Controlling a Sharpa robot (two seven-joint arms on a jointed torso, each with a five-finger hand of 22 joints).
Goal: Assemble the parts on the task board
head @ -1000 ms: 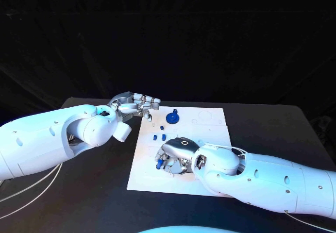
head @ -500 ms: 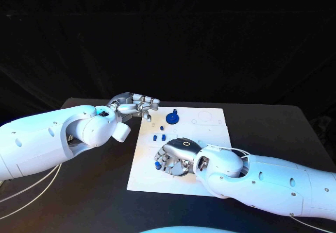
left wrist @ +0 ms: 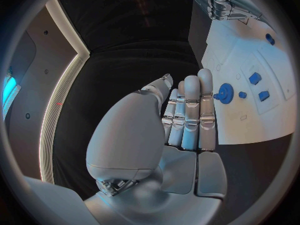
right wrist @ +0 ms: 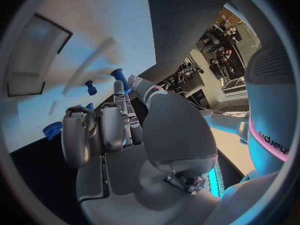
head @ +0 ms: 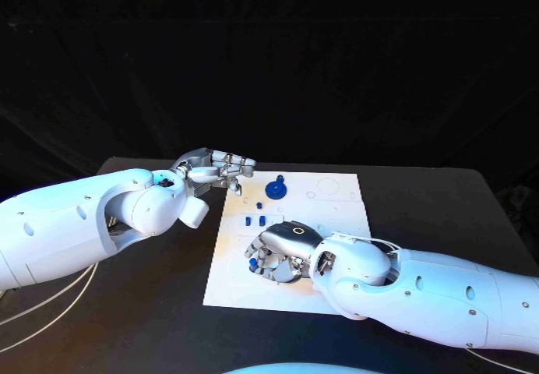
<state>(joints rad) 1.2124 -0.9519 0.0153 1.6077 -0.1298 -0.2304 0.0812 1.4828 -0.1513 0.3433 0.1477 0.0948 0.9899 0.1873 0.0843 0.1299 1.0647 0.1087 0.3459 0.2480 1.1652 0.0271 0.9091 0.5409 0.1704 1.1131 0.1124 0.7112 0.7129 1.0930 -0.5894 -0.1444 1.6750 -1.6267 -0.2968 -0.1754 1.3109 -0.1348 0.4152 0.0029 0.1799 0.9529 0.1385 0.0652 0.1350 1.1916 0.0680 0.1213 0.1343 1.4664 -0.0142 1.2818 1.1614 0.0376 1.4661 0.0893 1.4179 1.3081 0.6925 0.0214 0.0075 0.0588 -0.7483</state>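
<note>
The white task board [head: 332, 204] lies in the middle of the black table. A blue gear [head: 277, 188] sits near its far edge, with several small blue parts [head: 256, 220] just in front of it. My right hand [head: 281, 252] is low over the board's near left area with its fingers curled. It pinches a small blue part [head: 256, 265] at its fingertips, and the same blue part [right wrist: 119, 78] shows in the right wrist view. My left hand [head: 216, 167] hovers at the board's far left corner, fingers [left wrist: 190, 110] stretched out side by side and holding nothing.
The board's right half carries only faint outlines [head: 329, 187]. Bare black table [head: 438, 210] lies on both sides of the board. My two white forearms cover the near left and near right of the table.
My right hand has stayed in about the same place over the board with the blue part at its fingertips. The left hand has stayed where it was.
</note>
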